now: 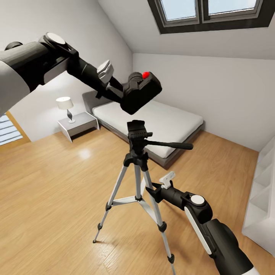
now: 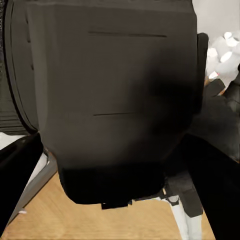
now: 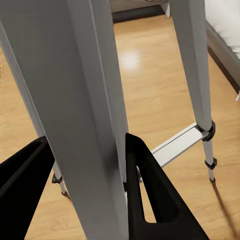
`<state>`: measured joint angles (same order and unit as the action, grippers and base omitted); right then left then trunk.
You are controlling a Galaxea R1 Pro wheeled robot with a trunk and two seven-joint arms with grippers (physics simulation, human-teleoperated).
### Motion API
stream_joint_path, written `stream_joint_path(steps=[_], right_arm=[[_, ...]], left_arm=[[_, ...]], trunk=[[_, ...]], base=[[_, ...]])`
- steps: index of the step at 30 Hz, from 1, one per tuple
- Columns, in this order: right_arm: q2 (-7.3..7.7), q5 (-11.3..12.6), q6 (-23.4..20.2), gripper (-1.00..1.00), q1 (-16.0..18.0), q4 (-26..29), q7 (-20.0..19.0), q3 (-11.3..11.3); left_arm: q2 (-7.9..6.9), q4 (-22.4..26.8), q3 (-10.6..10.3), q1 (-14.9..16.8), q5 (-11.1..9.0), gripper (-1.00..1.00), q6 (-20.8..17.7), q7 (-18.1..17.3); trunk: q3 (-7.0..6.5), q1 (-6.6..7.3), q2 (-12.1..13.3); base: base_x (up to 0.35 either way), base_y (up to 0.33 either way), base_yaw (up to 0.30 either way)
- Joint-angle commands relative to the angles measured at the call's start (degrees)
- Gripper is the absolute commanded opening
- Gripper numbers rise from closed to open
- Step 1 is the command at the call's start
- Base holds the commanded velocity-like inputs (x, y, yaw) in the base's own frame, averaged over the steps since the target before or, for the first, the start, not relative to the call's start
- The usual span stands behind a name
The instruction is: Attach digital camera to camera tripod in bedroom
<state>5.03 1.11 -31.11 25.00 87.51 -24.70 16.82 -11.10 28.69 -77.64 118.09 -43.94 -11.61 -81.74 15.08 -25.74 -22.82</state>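
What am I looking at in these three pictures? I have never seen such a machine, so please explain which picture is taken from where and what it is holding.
This is a simulated two-armed robot in a bedroom. The large picture comes from a camera on its head, looking down over both arms. The other two come from cameras near each claw.

The left claw holds the digital camera, a black box with a red button, just above the head of the camera tripod, not yet on it. In the left wrist picture, the digital camera's dark body is seen very close.

The right claw is closed around one silver tripod leg, with a black finger on each side.

Behind stand a bed, a nightstand and a lamp.
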Motion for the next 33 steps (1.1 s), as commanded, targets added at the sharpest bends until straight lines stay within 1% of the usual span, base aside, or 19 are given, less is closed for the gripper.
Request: stream_joint_path(steps=[1, 2, 5, 6, 7, 8, 10, 12, 14, 16, 17, 19, 21, 25, 30, 31, 33], right_arm=[[0.04, -1.3, -0.3, -1.0, 0.1, -2.6, -0.1, 0.2], [0.04, -1.3, -0.3, -1.0, 0.1, -2.6, -0.1, 0.2], [0.06, -1.3, -0.3, -1.0, 0.1, -2.6, -0.1, 0.6], [0.06, -1.3, -0.3, -1.0, 0.1, -2.6, -0.1, 0.7], [0.06, -1.3, -0.3, -1.0, 0.1, -2.6, -0.1, 0.7], [0.07, -1.4, -0.3, -1.0, 0.1, -2.6, -0.1, 0.8], [0.07, -1.4, -0.3, -1.0, 0.1, -2.6, -0.1, 0.8], [0.07, -1.4, -0.3, -1.0, 0.1, -2.6, -0.1, 0.9], [0.07, -1.4, -0.3, -1.0, 0.1, -2.6, -0.1, 0.9], [0.07, -1.4, -0.3, -1.0, 0.1, -2.6, -0.1, 0.9], [0.07, -1.4, -0.3, -1.0, 0.1, -2.6, -0.1, 0.9], [0.07, -1.3, -0.3, -1.0, 0.1, -2.6, -0.1, 0.9], [0.07, -1.3, -0.3, -1.0, 0.1, -2.6, -0.1, 0.9], [0.07, -1.3, -0.3, -1.0, 0.1, -2.6, -0.1, 0.9], [0.07, -1.3, -0.3, -1.0, 0.1, -2.6, -0.1, 0.9], [0.07, -1.3, -0.3, -1.0, 0.1, -2.6, -0.1, 0.9], [0.07, -1.3, -0.3, -1.0, 0.1, -2.6, -0.1, 0.9]], left_arm=[[0.23, -0.1, -0.4, 0.3, 0.7, -1.0, -0.7, -0.2], [0.23, -0.1, -0.4, 0.3, 0.7, -1.0, -0.7, -0.2], [0.8, -0.7, -1.0, 1.1, 3.4, -1.0, -1.0, -0.7], [1.11, -0.7, -2.0, 2.2, 5.1, -1.0, -1.1, -1.0], [1.11, -0.7, -2.0, 2.2, 5.1, -1.0, -1.1, -1.0], [1.68, -0.7, -4.2, 3.7, 7.1, -1.0, -1.8, -1.3], [2.78, -0.6, -7.3, 5.5, 9.0, -1.0, -3.3, -1.5], [4.32, -0.7, -10.8, 7.2, 10.3, -1.0, -5.5, -1.6], [5.92, -0.7, -13.9, 8.3, 11.0, -1.0, -7.2, -1.7], [7.12, -0.8, -15.9, 9.1, 11.5, -1.0, -8.2, -1.7], [7.12, -0.8, -15.9, 9.1, 11.5, -1.0, -8.2, -1.7], [7.89, -0.8, -17.2, 9.6, 11.8, -1.0, -8.8, -1.8], [8.36, -0.8, -18.0, 9.9, 12.0, -1.0, -9.2, -1.8], [8.5, -0.8, -18.8, 10.3, 12.2, -1.0, -9.4, -1.9], [8.48, -0.8, -19.1, 10.5, 12.0, -1.0, -8.7, -2.0], [8.46, -0.8, -19.1, 10.5, 11.8, -1.0, -8.5, -2.1], [8.33, -0.7, -19.2, 10.6, 10.1, -1.0, -8.0, -2.1]], trunk=[[0.12, -0.04, -0.1], [0.12, -0.04, -0.1], [0.12, -0.04, -0.1], [0.12, -0.04, -0.1], [0.12, -0.04, -0.1], [0.12, -0.04, -0.1], [0.12, -0.04, -0.1], [0.12, -0.04, -0.1], [0.12, -0.04, -0.1], [0.12, -0.04, -0.1], [0.12, -0.04, -0.1], [0.12, -0.04, -0.1], [0.12, -0.04, -0.1], [0.12, -0.04, -0.1], [0.12, -0.04, -0.1], [0.12, -0.04, -0.1], [0.12, -0.04, -0.1]], base=[[0.0, 0.0, 0.0], [0.0, 0.0, 0.0], [0.0, 0.0, 0.0], [0.0, 0.0, 0.0], [0.0, 0.0, 0.0], [0.0, 0.0, 0.0], [0.0, 0.0, 0.0], [0.0, 0.0, 0.0], [0.0, 0.0, 0.0], [0.0, 0.0, 0.0], [0.0, 0.0, 0.0], [0.0, 0.0, 0.0], [0.0, 0.0, 0.0], [0.0, 0.0, 0.0], [0.0, 0.0, 0.0], [0.0, 0.0, 0.0], [0.0, 0.0, 0.0]])
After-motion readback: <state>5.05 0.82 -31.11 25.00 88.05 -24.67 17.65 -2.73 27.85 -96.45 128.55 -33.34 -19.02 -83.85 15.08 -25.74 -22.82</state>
